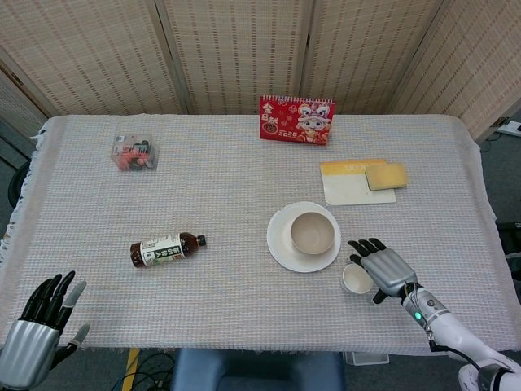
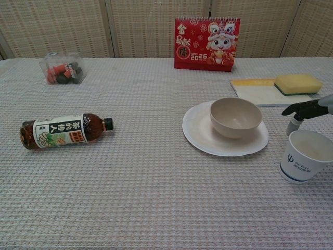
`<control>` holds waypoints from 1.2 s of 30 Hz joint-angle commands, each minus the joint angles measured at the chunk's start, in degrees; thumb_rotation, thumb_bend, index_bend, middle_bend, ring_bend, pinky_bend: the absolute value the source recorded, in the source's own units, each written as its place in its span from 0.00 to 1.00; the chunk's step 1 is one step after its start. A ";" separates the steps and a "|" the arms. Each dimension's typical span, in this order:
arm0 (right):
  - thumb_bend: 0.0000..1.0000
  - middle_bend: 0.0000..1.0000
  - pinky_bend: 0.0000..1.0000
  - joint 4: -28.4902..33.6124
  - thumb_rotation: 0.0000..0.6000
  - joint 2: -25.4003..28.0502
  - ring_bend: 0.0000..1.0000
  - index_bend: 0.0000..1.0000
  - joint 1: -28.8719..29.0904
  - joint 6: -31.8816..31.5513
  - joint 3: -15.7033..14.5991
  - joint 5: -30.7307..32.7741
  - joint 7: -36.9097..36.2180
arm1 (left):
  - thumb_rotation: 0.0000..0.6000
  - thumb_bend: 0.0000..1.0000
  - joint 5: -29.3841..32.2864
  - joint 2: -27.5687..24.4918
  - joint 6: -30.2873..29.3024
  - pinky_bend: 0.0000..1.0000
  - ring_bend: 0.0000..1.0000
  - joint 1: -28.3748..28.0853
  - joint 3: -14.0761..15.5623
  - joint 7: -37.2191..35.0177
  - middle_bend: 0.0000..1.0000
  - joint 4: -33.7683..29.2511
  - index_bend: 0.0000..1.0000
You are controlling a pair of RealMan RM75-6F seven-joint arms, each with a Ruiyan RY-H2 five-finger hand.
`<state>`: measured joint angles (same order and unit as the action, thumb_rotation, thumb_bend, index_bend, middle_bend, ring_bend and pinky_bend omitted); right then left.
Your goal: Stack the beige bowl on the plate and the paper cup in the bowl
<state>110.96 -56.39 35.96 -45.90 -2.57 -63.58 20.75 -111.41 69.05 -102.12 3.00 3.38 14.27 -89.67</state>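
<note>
Woven screens back the cloth-covered table. Right of its middle, the beige bowl sits on the plate; the paper cup stands beside it. Fingers spread, the right hand hovers empty by the cup, mostly cropped in the chest view. The left hand, partly cut off, holds nothing.

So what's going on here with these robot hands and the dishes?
The beige bowl already sits on the round white plate. The robot's right hand is beside the white paper cup, which stands on the table by the plate, fingers spread and not gripping it yet. The cup likely goes into the bowl next. The left hand rests idle at the table's near corner.
</note>
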 commanded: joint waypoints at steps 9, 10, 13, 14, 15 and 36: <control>0.17 0.05 0.00 -0.49 1.00 -1.31 0.00 0.43 -0.47 -2.09 0.02 0.25 0.98 | 1.00 0.31 -0.30 0.06 -0.27 0.16 0.00 0.04 0.07 -0.03 0.00 0.12 0.03; 0.17 0.05 0.00 -0.44 1.00 -1.36 0.00 0.43 -0.54 -2.35 0.11 0.10 0.87 | 1.00 0.31 -0.34 0.05 -0.29 0.16 0.00 0.06 0.10 -0.01 0.00 0.12 0.03; 0.17 0.05 0.00 0.27 1.00 -0.84 0.00 0.43 -0.75 -3.13 0.58 -0.38 0.12 | 1.00 0.31 -0.34 0.04 -0.32 0.16 0.00 0.07 0.10 -0.03 0.00 0.11 0.03; 0.17 0.05 0.00 0.64 1.00 -0.50 0.00 0.43 -0.84 -3.45 0.85 -0.61 -0.33 | 1.00 0.31 -0.33 0.03 -0.35 0.16 0.00 0.08 0.09 -0.04 0.00 0.11 0.03; 0.17 0.05 0.00 1.11 1.00 -0.05 0.00 0.43 -0.94 -3.77 1.15 -0.86 -0.92 | 1.00 0.31 -0.30 0.04 -0.35 0.16 0.00 0.08 0.07 -0.04 0.00 0.11 0.03; 0.17 0.06 0.00 -0.31 1.00 -1.27 0.00 0.43 4.80 -2.92 11.00 9.92 -9.87 | 1.00 0.31 0.13 0.08 0.17 0.16 0.00 -0.08 0.02 -0.02 0.00 0.06 0.03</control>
<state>112.31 -55.76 39.19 -49.57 7.60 -56.35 10.04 -111.27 69.13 -101.95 2.92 3.41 14.26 -89.62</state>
